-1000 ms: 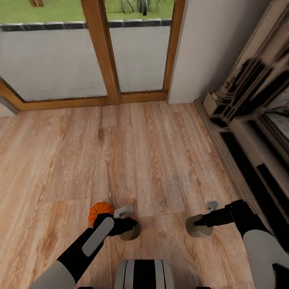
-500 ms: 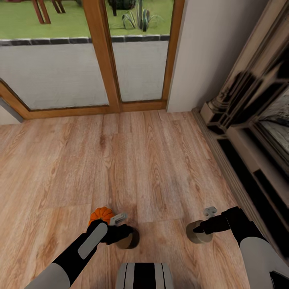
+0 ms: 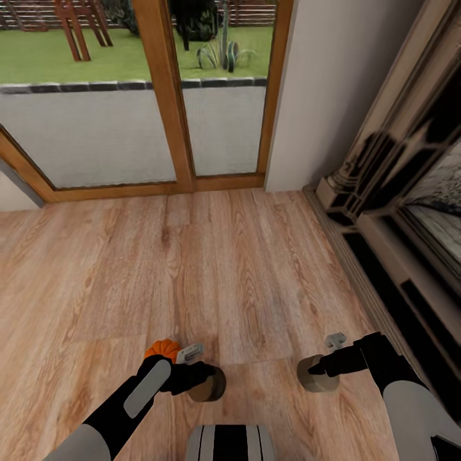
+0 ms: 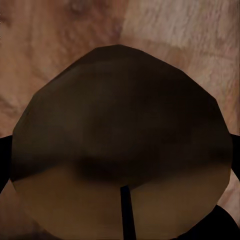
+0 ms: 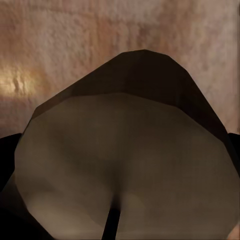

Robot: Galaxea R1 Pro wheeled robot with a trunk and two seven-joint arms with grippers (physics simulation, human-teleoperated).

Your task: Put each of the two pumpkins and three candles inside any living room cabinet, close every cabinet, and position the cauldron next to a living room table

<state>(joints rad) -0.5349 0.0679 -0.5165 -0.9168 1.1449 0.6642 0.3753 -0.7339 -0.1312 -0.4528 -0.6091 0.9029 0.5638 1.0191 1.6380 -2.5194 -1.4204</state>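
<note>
My left gripper (image 3: 206, 381) is shut on a squat tan candle (image 3: 212, 387) low over the plank floor; in the left wrist view that candle (image 4: 120, 145) looms close, its black wick showing. My right gripper (image 3: 314, 370) is shut on a second tan candle (image 3: 320, 381), which the right wrist view (image 5: 125, 160) shows just as close, wick included. One orange pumpkin (image 3: 162, 349) sits just beyond my left forearm, which covers part of it. Cabinet, cauldron and table are out of view.
The light wood floor (image 3: 211, 269) stretches ahead to a wood-framed glass door (image 3: 166, 102) with a garden behind it. An ornate dark fireplace (image 3: 397, 198) runs along the right side, beside a pale wall (image 3: 333, 83). My base (image 3: 230, 443) shows at the bottom edge.
The head camera has tilted up, so the whole picture has slid down and more of the garden shows. Both grippers keep their candles and hold about the same pose.
</note>
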